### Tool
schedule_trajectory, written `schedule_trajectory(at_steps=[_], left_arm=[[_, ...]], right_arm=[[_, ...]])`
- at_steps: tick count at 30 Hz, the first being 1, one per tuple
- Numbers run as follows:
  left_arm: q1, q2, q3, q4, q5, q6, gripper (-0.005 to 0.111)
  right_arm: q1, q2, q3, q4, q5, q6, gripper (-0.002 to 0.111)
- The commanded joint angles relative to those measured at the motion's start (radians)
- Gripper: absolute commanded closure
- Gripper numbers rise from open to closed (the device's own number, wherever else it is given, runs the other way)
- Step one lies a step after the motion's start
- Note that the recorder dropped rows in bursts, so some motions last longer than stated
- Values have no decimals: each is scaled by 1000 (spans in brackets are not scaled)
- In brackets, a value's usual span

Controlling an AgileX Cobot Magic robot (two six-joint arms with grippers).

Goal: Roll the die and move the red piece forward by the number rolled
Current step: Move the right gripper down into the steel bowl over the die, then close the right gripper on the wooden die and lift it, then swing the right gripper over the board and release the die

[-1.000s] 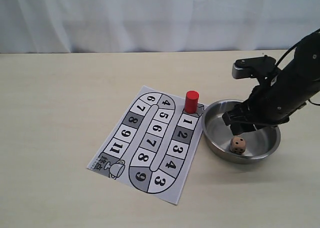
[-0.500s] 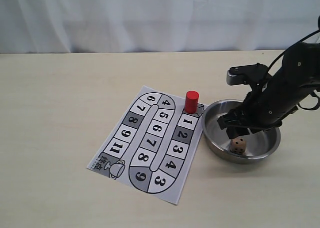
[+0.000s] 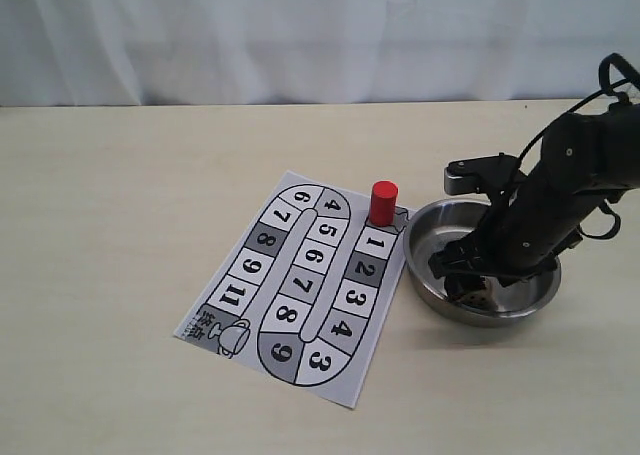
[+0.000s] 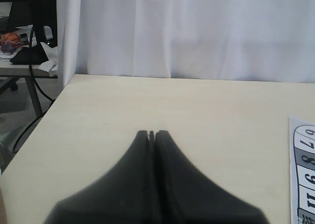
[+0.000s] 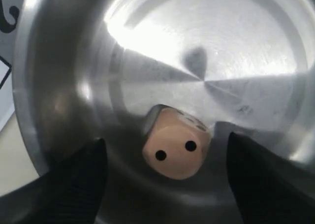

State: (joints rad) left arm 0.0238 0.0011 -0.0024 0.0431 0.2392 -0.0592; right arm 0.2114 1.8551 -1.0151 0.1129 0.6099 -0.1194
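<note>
The die [image 5: 174,145], a tan cube showing a two-pip face, lies on the floor of a steel bowl [image 3: 428,218]. My right gripper [image 3: 468,281] is lowered into the bowl and stands open, with one finger on either side of the die and a gap on both sides; in the right wrist view the gripper [image 5: 165,152] straddles it. In the exterior view the gripper partly hides the die. The red piece [image 3: 383,202] stands upright at the start end of the numbered board [image 3: 300,285], just above square 1. My left gripper [image 4: 151,133] is shut on nothing over bare table.
The bowl sits right beside the board's right edge, close to the red piece. A strip of the board [image 4: 302,170] shows in the left wrist view. A white curtain [image 3: 300,35] runs behind the table; a desk with clutter [image 4: 19,47] stands beyond the table's edge.
My right arm has dropped into the bowl, bringing its open fingers down around the die, which it now partly covers in the exterior view. Die and red piece stay put.
</note>
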Motion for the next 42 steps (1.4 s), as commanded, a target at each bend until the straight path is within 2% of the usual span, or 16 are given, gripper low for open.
schedule_trajectory(at_steps=[1,7,10,14,17,18,25,30,34,35,42], left_arm=[[0,-1,2,-1,-5,-5,107],[0,-1,2,-1,-5,-5,107],[0,-1,2,1,-10,-5,107],[0,-1,2,1,-12,-5,107],[0,-1,2,1,-12,-5,107],[0,-1,2,1,-12,-5,107],[0,-1,2,1,-12,-5,107],[0,-1,2,1,-12,-5,107],[0,-1,2,1,-12,-5,107],[0,-1,2,1,-12,-5,107],[0,-1,2,-1,-6,-5,107]], right_arm=[[1,28,-7,-9,-19,-1,45],[1,41,-7,-9,-53,-1,45],[1,41,-7,-9,-53,-1,51],[1,41,-14,-9,-45,-1,77],[1,41,-60,-9,40,-1,101],[1,41,-79,-13,79,1,104],[-1,41,-216,-105,195,11,104],[-2,41,-282,-320,188,152,104],[-30,41,-287,-499,49,291,104],[-59,41,-287,-495,-38,296,104],[-228,156,-303,-457,-259,306,104]])
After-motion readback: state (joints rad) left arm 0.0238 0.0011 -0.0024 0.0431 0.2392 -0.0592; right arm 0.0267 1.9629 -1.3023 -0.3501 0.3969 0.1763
